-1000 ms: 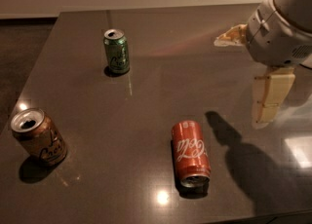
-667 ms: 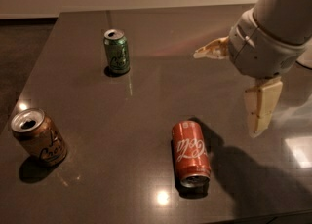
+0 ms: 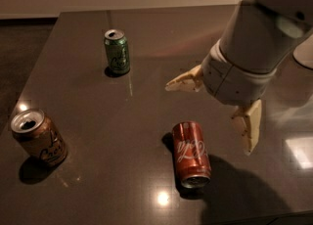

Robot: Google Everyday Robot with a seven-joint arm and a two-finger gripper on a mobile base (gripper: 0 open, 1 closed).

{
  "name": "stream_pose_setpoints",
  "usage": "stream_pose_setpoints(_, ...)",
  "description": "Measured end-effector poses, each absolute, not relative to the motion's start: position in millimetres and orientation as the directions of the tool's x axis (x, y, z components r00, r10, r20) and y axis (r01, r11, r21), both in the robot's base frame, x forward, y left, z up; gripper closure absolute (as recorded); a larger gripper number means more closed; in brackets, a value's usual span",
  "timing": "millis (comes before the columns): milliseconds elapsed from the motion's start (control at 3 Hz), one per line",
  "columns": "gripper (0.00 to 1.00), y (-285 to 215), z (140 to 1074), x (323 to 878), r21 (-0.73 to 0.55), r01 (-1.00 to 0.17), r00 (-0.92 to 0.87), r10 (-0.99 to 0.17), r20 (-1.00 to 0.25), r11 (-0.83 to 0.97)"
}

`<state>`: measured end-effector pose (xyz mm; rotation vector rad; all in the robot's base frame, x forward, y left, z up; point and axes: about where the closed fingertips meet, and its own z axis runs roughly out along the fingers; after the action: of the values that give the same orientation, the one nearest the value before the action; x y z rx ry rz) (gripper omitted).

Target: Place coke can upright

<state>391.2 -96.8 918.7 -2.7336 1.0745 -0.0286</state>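
- Your target, the red aluminium coke can with white cursive lettering (image 3: pixel 191 154), lies on its side on the dark glossy bench (image 3: pixel 98 121), toward the front and right of centre, its silver top facing the near edge.
- The white-and-cream two-finger gripper (image 3: pixel 208 119) hangs just above and to the right of that can, touching nothing; its jaws are spread wide, one finger pointing left and the other angled down beside the can.
- You can read that wide spread as preparation: a can on its side needs the fingers to straddle its round body (it would likely roll away from a glancing touch).
- The can is not yet held, so the righting step is all ahead of you.
- The green drink can with script lettering (image 3: pixel 117 52) stands upright at the far left, well apart.
- The tan-brown drink can with an open top (image 3: pixel 38 137) stands at the near left, also well clear of your approach.
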Motion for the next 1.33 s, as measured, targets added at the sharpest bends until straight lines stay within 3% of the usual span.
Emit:
stream_pose_setpoints(667,0.00,-74,896,363,-0.179,-0.480,0.876,-0.478,-0.054,-0.859)
stream_pose_setpoints(1333,0.00,-62,870,365,-0.158,-0.371,0.928,-0.371,-0.030,-0.915)
